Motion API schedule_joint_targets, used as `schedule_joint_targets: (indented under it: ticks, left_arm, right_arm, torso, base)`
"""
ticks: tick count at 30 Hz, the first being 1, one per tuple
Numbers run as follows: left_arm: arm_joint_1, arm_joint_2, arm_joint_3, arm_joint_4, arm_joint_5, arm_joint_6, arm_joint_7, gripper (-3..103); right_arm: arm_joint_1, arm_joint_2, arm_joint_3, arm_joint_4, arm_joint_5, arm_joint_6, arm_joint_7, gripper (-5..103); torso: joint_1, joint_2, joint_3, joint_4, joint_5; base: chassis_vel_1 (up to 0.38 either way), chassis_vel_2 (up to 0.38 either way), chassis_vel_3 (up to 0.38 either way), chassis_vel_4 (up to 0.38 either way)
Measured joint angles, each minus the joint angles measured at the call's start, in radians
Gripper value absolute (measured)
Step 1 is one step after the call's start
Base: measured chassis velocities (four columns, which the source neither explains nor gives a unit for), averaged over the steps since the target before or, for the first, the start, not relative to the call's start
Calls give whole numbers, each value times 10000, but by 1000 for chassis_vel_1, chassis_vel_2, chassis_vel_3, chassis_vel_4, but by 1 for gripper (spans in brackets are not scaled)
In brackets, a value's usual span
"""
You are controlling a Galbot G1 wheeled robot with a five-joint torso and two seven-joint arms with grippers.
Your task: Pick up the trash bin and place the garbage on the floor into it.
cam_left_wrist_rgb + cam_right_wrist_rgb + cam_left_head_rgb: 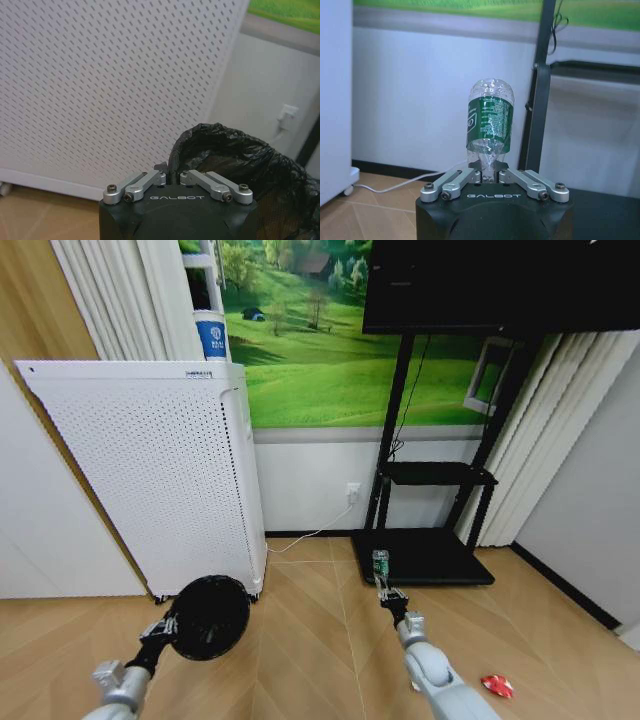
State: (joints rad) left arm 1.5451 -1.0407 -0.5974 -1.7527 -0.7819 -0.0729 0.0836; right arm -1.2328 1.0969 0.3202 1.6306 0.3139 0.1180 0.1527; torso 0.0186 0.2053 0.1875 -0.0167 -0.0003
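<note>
In the head view, both arms reach forward and low. The left end effector [166,625] holds the trash bin [210,616] up off the floor [300,660], its mouth tipped toward the camera, just in front of the white perforated appliance [150,480]. The right end effector [386,593] carries the bottle [380,564] upright, well apart from the bin. A red-and-white wrapper [497,686] lies on the floor beside the right arm.

In the left wrist view, the left end effector [172,177] is closed on the bin's rim [220,137], where the black liner folds over. That thin pinch could let the bin swing or slip if the arm moves sharply.

In the right wrist view, the right end effector [490,175] is clamped on what looks like the bottle's [490,122] neck, body pointing away from the wrist. Gripped so near one end, it could pivot. Bringing it over the tilted mouth risks a miss or knocking the bin.
</note>
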Motion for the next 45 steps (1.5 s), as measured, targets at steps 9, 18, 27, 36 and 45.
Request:
schedule_joint_targets:
  ticks: [9, 18, 27, 36, 45]
  left_arm:
    - [-2335, 582, 2283, 1366, -679, 42, -521, 7]
    - [-5202, 166, 4560, 3365, -646, -26, -530, 7]
    - [-7691, -1001, 6763, 5586, -532, -126, -38, 7]
    - [-7556, -1208, 7831, 4699, -939, 126, 453, 7]
    - [-6973, -766, 7911, 3236, -1341, 380, 488, 7]
  right_arm:
    - [-1558, -9, 312, 2068, -98, 323, -638, 10]
    - [-2152, -131, -276, 3048, -875, 855, -1301, 10]
    - [-1358, 215, -1546, 2439, -1356, 1070, -1599, 10]
    - [-1071, 519, -2023, 1904, -1422, 1084, -1589, 10]
    - [-854, 1027, -2029, 869, -1790, 1269, -1175, 10]
  torso:
    - [0, 0, -1, -2, 2]
    - [0, 0, 0, -5, -1]
    - [0, 0, 0, -5, 6]
    - [-1, 0, 0, -4, 1]
    - [-1, 1, -1, -3, 5]
  base:
    - [0, 0, 0, 0]
    - [0, 0, 0, 0]
    - [0, 0, 0, 0]
    - [0, 0, 0, 0]
    - [0, 0, 0, 0]
